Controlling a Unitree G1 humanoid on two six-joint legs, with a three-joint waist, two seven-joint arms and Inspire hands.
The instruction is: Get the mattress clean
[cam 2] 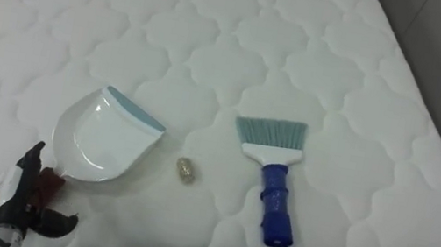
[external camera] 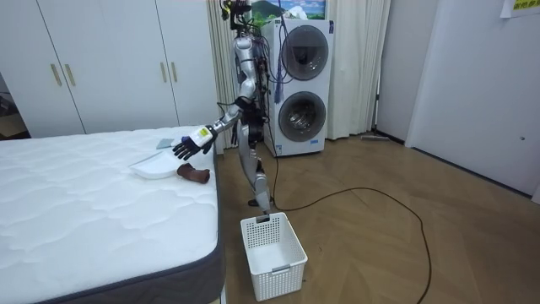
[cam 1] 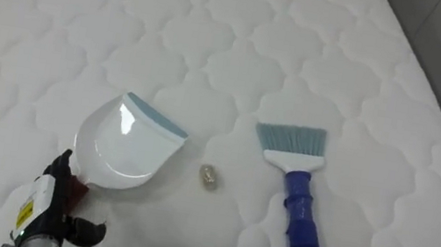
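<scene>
Standing at the near edge of the mattress (cam 1: 215, 43), close to a white basket (external camera: 272, 252) on the floor. Reaching the left hand (cam 1: 55, 204) in from the lower left, fingers spread wide and gripping nothing. Hovering it right at the dark reddish handle (cam 1: 78, 193) of the dustpan (cam 1: 123, 148); judging from the room view, floating just above that handle rather than closing round it.

Finding the pan lying on a slant, handle toward the hand and mouth opening away and to the right. Probably needing only a short drop and a curl of the fingers to take it.

Spotting a small pale scrap (cam 1: 209, 176) just beside the pan's right side, between pan and brush (cam 1: 295, 184), and taking it for the thing to be swept.

Seeing the brush farther right again, well apart from the left hand. Noting its blue handle pointing back toward the near edge and its bristles pointing up the bed, with the long axis running almost straight out from the robot.

Reckoning the brush a job for the right arm, as lying on that side, and leaving the pan to the left
</scene>
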